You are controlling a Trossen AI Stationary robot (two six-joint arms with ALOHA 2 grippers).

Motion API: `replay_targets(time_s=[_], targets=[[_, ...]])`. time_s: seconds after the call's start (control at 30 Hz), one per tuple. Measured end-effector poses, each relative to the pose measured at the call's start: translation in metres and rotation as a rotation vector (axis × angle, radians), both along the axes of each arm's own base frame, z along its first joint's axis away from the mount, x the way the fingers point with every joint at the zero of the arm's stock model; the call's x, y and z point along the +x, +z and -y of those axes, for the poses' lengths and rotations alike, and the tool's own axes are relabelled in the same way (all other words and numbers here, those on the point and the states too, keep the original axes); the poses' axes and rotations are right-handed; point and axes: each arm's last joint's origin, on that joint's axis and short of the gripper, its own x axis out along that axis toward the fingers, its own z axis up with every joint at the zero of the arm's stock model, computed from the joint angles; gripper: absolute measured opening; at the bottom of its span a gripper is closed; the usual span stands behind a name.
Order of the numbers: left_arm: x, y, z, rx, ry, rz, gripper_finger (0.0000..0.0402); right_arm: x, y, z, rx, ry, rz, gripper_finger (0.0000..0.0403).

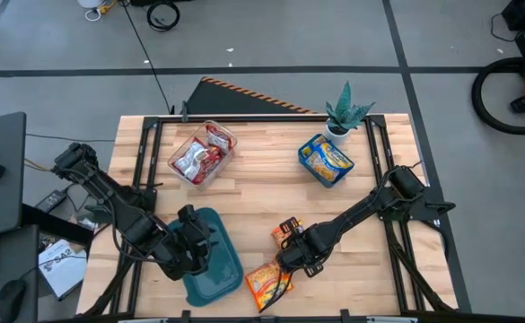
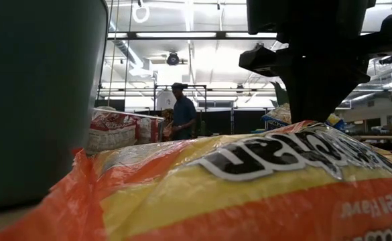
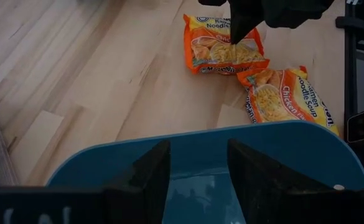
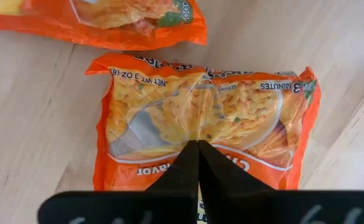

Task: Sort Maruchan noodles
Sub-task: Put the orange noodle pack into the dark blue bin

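Observation:
Two orange noodle packets lie flat on the wooden table near its front edge: one (image 1: 287, 231) under my right gripper, also in the right wrist view (image 4: 206, 124), the other (image 1: 268, 283) beside it, nearer the front edge and filling the low view (image 2: 249, 181). My right gripper (image 1: 291, 257) is shut on the first packet. My left gripper (image 1: 193, 248) is open and empty above a teal tray (image 1: 222, 274), which shows bare in the left wrist view (image 3: 200, 149). My right gripper comes from above, pointing down. Its shut fingertips (image 4: 198, 147) meet on the middle of the packet's upper face (image 4: 200, 127), where the wrapper creases run toward the tips. It seems to pinch the film there. The packet lies flat on the table.
A clear bin (image 1: 202, 152) with red packets stands at the back left. A blue tray (image 1: 326, 160) with blue-and-yellow packets stands at the back right, beside a small potted plant (image 1: 345, 112). Bare wood lies in the table's middle. A person (image 2: 182, 110) stands in the room behind.

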Motion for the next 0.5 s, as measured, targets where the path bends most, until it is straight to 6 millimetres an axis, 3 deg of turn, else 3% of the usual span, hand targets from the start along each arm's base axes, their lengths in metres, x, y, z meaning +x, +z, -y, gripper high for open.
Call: replay_targets(time_s=[0.17,0.5], targets=[[0.0,0.0,0.0,0.001,0.0,0.0,0.0164,0.0,0.007,0.001,-0.037,-0.004,-0.002,0.0004],[-0.002,-0.001,-0.002,0.021,-0.004,-0.025,0.0164,0.016,0.054,-0.007,-0.035,0.029,0.094,0.0002]])
